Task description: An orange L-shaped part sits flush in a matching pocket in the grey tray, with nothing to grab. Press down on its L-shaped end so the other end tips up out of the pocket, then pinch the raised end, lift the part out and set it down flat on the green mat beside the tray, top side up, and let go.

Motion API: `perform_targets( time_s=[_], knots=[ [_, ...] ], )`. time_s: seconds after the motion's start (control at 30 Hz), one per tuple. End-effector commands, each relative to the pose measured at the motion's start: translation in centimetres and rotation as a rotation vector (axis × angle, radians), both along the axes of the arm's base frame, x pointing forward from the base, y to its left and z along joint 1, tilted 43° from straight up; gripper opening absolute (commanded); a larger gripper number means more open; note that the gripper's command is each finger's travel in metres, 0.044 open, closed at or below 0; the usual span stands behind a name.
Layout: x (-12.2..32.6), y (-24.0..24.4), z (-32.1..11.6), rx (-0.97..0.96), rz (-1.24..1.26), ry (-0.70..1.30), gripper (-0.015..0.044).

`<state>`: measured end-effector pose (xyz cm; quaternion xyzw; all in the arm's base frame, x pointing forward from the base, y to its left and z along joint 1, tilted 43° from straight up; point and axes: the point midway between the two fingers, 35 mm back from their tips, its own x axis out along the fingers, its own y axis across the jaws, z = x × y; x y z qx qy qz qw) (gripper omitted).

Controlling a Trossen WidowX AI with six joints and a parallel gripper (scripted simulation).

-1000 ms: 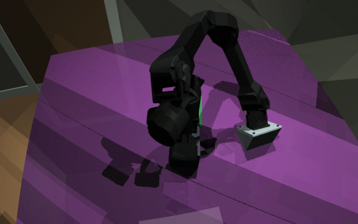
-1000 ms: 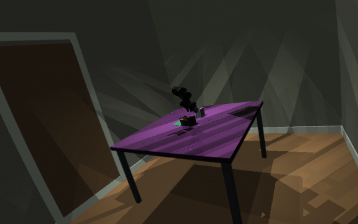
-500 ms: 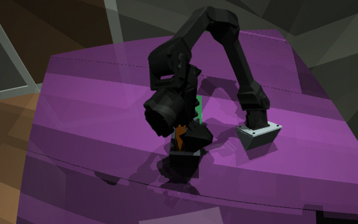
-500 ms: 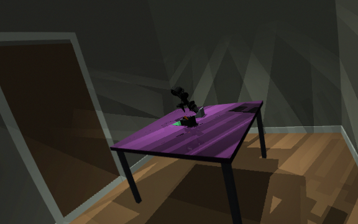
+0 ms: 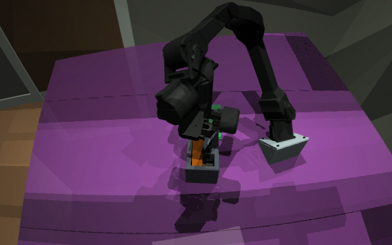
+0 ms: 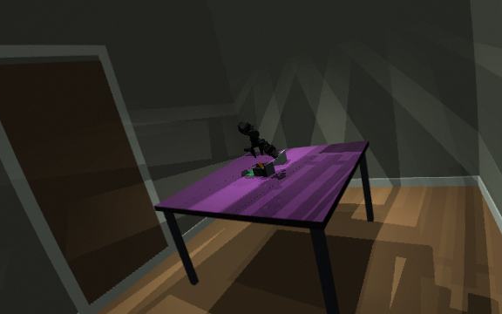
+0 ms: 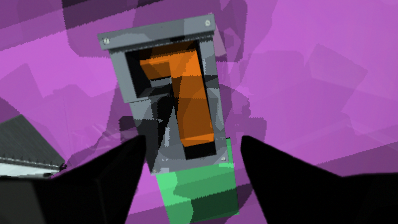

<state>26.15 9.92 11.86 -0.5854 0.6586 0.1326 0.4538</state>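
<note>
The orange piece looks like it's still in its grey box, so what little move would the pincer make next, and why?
Probably a short descent toward the straight end of the orange piece, the end nearer the green mat. The pincer hangs open and empty above the grey tray, its fingers apart on either side of that end. That end seems tipped up, though I can't be certain.

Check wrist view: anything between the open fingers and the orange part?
Nothing. In the wrist view the gripper is open above the grey tray, apart from the orange part in its pocket.
</note>
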Motion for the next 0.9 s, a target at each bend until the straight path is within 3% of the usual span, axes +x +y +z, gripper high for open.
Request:
perform_targets(
  time_s=[0.0,0.87],
  knots=[
    [-0.3,-1.1,0.6,-0.035,0.150,0.134,0.0280],
    [0.3,-4.2,-2.9,-0.036,0.151,0.133,0.0280]
  ],
)
